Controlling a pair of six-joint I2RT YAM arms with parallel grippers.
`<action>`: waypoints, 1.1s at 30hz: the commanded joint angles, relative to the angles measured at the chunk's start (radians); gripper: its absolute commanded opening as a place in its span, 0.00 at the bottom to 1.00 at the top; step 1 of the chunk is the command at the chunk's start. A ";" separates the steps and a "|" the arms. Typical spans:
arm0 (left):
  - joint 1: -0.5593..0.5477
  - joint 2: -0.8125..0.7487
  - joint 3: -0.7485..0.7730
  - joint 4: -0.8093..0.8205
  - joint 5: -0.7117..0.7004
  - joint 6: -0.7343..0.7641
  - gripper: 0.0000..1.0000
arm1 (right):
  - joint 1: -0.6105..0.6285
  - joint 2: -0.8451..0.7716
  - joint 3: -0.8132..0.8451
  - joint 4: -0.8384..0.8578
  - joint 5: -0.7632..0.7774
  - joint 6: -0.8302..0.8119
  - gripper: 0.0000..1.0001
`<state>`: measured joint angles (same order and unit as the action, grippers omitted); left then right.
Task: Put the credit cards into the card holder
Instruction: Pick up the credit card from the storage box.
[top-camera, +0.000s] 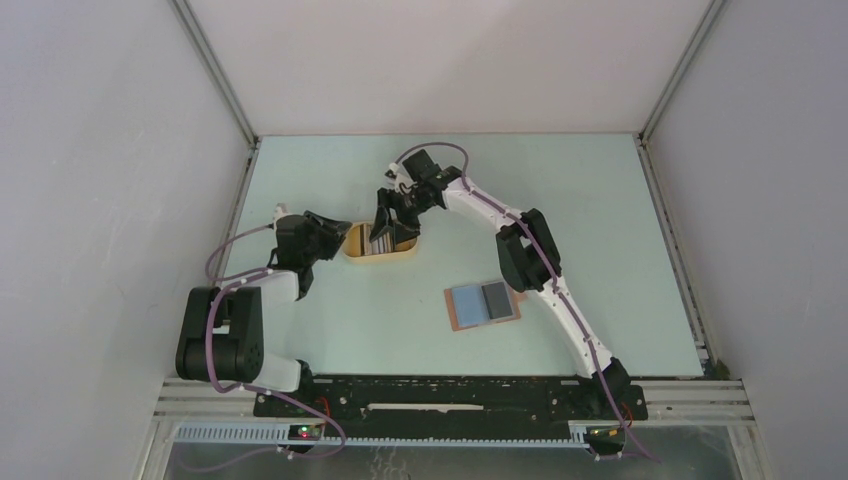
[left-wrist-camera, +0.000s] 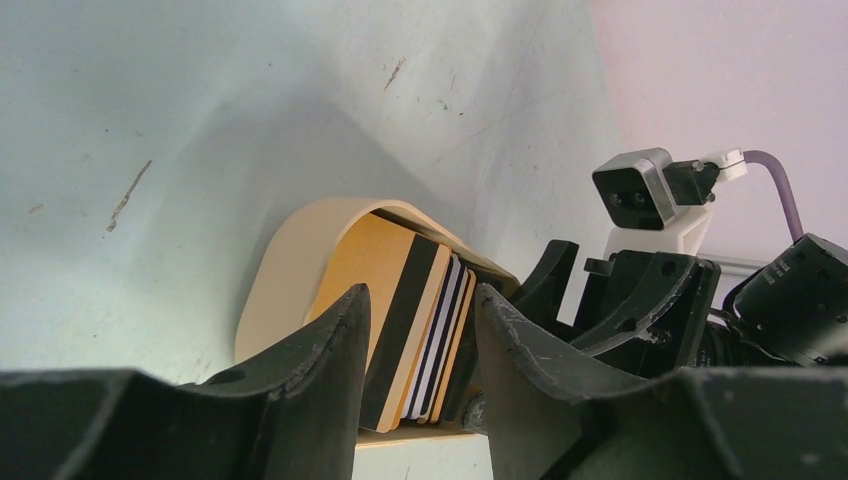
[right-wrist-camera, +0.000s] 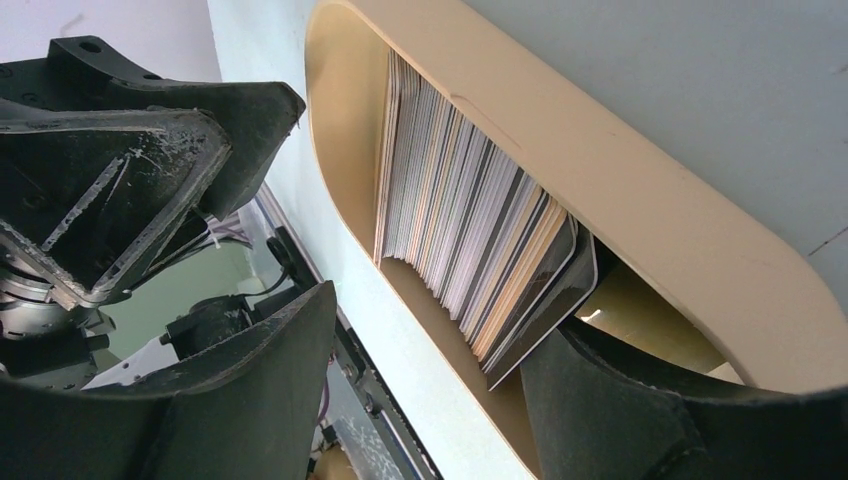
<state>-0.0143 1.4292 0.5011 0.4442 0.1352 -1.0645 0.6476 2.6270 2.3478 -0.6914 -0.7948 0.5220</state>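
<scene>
Item one, my left gripper (left-wrist-camera: 420, 295): fingers half-wide, held above the table just off the near end of the yellow oval tray (left-wrist-camera: 290, 260) and, as far as I can tell, not touching it. Item two, the tray itself: flat on the pale green table (top-camera: 600, 230), left of centre. Item three, the credit cards (right-wrist-camera: 460, 220): a thick stack standing on edge inside the tray, packed face to face and leaning, with orange, black, white and dark ones among them; none is out yet. Item four, my right gripper (top-camera: 392, 228): fingers wide and holding nothing, lowered over the tray. One finger is down inside, just beside the outermost dark card; the other hangs above the cards. Item five, the card holder (top-camera: 482, 305): lying open and flat, blue-grey inside up, well apart to the right of the tray. Its right half looks darker, and I cannot tell whether a card sits there. Hazards, as I judge them: closing from this stance could take several cards at once since they sit so tight. A lift could then drag the tray up if my left hold slips. The holder lies loose and may slide when a card is pushed in.
</scene>
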 joint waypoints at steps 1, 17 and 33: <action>0.005 0.007 0.041 0.032 0.013 0.011 0.48 | -0.006 -0.094 -0.001 0.007 -0.020 -0.018 0.73; 0.008 0.008 0.042 0.033 0.018 0.011 0.47 | -0.031 -0.134 -0.067 0.006 0.025 -0.042 0.66; 0.010 0.011 0.043 0.032 0.025 0.012 0.47 | -0.033 -0.117 -0.074 -0.023 0.147 -0.083 0.18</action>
<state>-0.0124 1.4338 0.5011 0.4465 0.1425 -1.0645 0.6155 2.5580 2.2726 -0.7170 -0.7170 0.4782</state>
